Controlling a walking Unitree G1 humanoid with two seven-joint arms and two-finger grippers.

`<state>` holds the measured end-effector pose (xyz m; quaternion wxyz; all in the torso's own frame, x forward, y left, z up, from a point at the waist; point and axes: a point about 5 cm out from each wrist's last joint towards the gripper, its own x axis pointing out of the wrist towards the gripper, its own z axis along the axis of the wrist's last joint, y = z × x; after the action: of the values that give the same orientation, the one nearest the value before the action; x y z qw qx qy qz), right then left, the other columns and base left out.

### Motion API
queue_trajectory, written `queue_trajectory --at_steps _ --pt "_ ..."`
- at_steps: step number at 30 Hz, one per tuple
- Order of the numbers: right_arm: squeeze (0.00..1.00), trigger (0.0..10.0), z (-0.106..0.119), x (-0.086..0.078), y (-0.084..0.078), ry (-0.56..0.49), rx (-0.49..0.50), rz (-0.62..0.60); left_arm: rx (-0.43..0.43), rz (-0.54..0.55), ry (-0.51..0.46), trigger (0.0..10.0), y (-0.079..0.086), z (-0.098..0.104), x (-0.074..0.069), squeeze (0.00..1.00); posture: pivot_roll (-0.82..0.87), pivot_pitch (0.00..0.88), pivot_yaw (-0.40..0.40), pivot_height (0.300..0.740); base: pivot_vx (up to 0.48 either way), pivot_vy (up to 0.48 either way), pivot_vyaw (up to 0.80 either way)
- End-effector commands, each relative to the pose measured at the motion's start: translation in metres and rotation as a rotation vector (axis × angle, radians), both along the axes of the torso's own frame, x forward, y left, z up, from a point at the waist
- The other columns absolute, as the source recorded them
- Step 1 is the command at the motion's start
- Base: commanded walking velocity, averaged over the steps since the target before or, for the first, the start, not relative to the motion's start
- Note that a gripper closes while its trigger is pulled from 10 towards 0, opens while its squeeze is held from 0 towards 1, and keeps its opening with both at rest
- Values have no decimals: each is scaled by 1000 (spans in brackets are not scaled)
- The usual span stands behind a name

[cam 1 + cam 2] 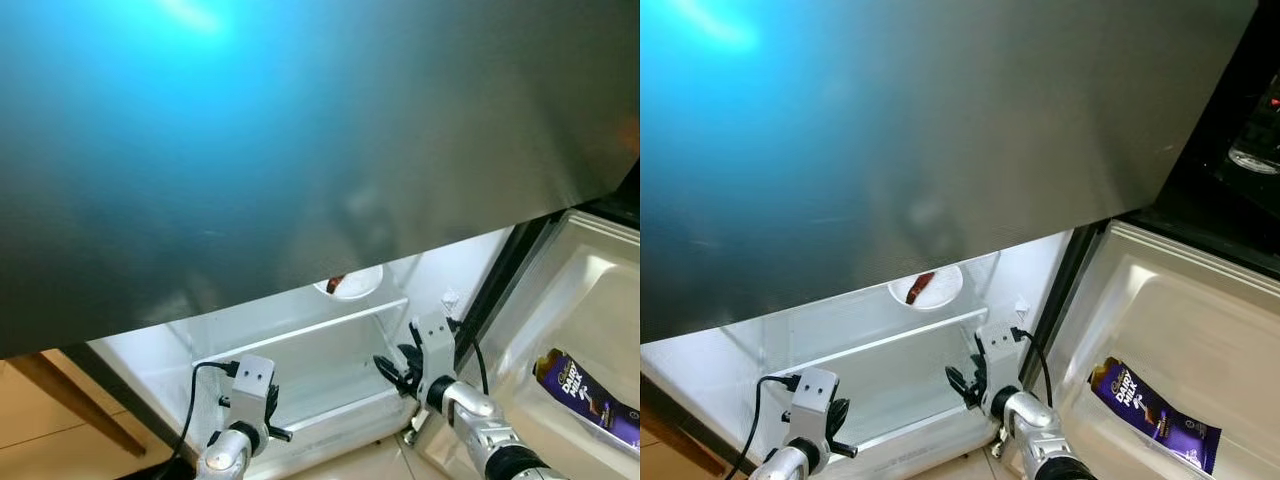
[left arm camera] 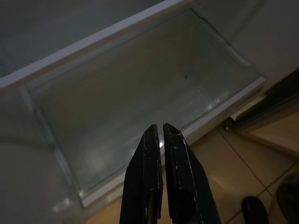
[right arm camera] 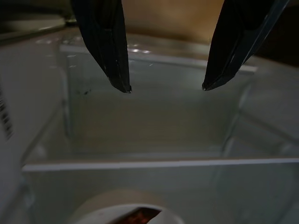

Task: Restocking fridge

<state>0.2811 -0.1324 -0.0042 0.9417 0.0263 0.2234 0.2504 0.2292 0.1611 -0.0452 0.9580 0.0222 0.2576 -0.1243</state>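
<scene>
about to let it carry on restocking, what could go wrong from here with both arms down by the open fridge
1. The right end effector, fingers open, hangs above and in front of the clear plastic fridge drawer; a downward swing could knock its wall.
2. The white round bowl holding a reddish-brown piece of food sits on the shelf just above; lifting that arm could tip it.
3. The left end effector is shut at the drawer's front edge and might catch it.

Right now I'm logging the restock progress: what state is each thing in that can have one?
Fridge door: open.
Dairy Milk chocolate bar: wrapped, lying in the door shelf.
White bowl: on the shelf, holds something reddish-brown.
Crisper drawer: empty.
Left claw: shut, empty.
Right claw: open, empty.
</scene>
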Motion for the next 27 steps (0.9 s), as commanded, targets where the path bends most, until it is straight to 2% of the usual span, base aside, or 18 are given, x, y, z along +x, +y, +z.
queue_trajectory --at_steps 1,6,7,10,11,13,15,22,24,27 --pt "0 10000 -6 -5 -8 28 5 -39 30 2 46 10000 8 -6 -9 0 -3 14 -9 690 0 0 0" --pt "0 10000 -13 -11 -17 64 -27 -67 35 -1 68 10000 8 -10 -13 0 -3 12 -6 705 0 0 0" --pt "0 10000 -21 -20 -27 109 -70 -87 41 4 102 10000 11 -14 -19 0 -7 10 -4 715 0 0 0" --pt "0 10000 -29 -28 -36 149 -118 -99 48 10 133 10000 14 -18 -25 0 -8 9 -4 725 0 0 0" --pt "0 10000 -37 -39 -46 190 -160 -112 52 28 167 10000 18 -22 -32 0 -9 6 -3 735 0 0 0" --pt "0 10000 -39 -42 -49 204 -173 -116 53 36 178 10000 19 -23 -34 0 -9 6 -3 740 0 0 0" --pt "0 10000 -46 -53 -58 242 -216 -124 51 64 209 10000 24 -27 -40 0 -13 3 -3 740 0 0 0" --pt "0 10000 -53 -64 -66 288 -245 -135 54 72 249 10000 26 -31 -47 0 -16 0 -4 740 0 0 0" --pt "0 10000 -57 -70 -72 313 -267 -172 56 82 297 10000 26 -36 -55 0 -16 0 -8 740 0 0 0" --pt "0 10000 -58 -72 -74 324 -290 -186 55 86 310 10000 26 -38 -57 0 -17 0 -9 740 0 0 0"
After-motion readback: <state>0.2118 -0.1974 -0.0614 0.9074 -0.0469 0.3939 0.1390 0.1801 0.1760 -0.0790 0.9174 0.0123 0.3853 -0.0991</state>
